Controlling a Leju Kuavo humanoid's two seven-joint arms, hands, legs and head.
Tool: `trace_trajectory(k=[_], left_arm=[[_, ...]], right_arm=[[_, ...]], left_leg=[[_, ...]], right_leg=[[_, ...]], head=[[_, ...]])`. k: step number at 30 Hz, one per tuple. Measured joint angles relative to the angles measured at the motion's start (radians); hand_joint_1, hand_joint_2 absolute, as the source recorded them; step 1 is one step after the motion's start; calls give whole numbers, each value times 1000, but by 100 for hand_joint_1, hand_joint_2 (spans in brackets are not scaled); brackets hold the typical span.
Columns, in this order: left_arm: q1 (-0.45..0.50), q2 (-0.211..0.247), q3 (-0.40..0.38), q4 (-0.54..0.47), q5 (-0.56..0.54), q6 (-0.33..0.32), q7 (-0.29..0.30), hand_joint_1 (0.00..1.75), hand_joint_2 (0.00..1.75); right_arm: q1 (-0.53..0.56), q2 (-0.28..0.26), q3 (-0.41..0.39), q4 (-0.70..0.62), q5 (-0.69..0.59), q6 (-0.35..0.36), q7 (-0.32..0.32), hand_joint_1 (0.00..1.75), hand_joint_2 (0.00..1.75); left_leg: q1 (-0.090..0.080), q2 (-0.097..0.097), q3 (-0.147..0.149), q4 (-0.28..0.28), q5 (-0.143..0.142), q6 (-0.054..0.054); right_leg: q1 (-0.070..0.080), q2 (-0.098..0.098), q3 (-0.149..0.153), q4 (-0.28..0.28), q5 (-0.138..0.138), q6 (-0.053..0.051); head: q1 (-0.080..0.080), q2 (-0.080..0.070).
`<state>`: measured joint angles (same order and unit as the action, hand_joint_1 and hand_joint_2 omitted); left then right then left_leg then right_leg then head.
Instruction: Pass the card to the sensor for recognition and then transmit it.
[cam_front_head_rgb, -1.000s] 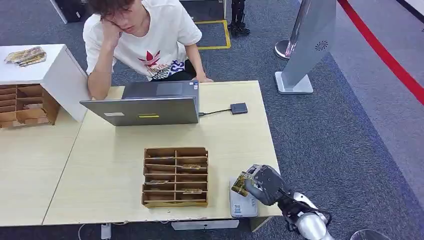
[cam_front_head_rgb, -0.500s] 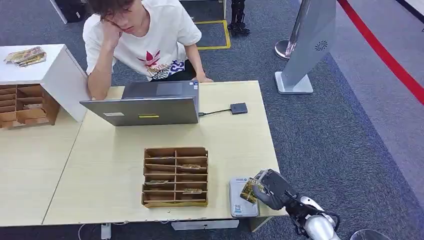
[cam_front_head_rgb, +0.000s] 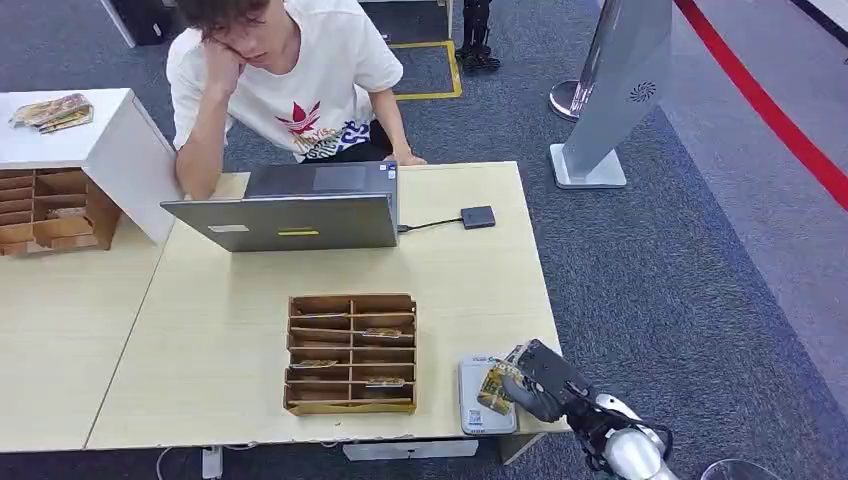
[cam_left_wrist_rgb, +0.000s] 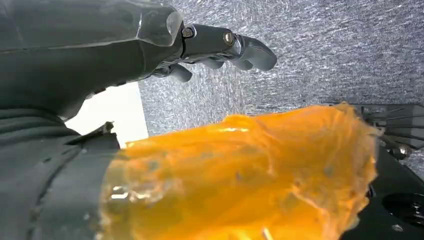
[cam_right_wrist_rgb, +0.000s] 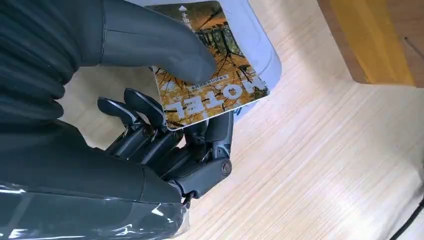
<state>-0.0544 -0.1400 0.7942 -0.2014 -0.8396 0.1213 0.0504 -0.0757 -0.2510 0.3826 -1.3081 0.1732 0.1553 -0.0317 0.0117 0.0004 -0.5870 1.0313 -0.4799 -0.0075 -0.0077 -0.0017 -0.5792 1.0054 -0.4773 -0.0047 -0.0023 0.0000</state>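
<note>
My right hand (cam_front_head_rgb: 548, 386) holds a hotel card (cam_front_head_rgb: 497, 381) at the table's front right corner. The card, printed with yellow autumn trees, hangs just over the flat grey-white sensor (cam_front_head_rgb: 477, 410). In the right wrist view the thumb (cam_right_wrist_rgb: 165, 47) presses on the card (cam_right_wrist_rgb: 215, 75) while the darker fingers support it from below, with the sensor (cam_right_wrist_rgb: 262, 47) right behind it. My left hand (cam_left_wrist_rgb: 150, 50) hangs above grey carpet, fingers loosely bent and holding nothing; an orange blur covers part of that view.
A wooden card rack (cam_front_head_rgb: 352, 352) stands left of the sensor. Behind it are an open laptop (cam_front_head_rgb: 295, 205) with a person (cam_front_head_rgb: 290, 70) seated at it and a small black box (cam_front_head_rgb: 478, 216) on a cable. The table edge (cam_front_head_rgb: 540, 300) runs beside my right hand.
My right hand has moved with the card toward the table's front edge and lowered it over the sensor. Since half a second ago it has barely shifted.
</note>
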Motion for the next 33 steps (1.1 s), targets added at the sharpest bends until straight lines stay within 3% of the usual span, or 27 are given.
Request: trace_trajectory(k=[33], left_arm=[[-1, 0, 0, 0, -15, -8, 1, 0, 0]], right_arm=[[-87, -2, 105, 36, 14, 4, -3, 175, 175]], left_leg=[[0, 0, 1, 0, 0, 0]], right_leg=[[0, 0, 0, 0, 0, 0]], head=[[0, 0]])
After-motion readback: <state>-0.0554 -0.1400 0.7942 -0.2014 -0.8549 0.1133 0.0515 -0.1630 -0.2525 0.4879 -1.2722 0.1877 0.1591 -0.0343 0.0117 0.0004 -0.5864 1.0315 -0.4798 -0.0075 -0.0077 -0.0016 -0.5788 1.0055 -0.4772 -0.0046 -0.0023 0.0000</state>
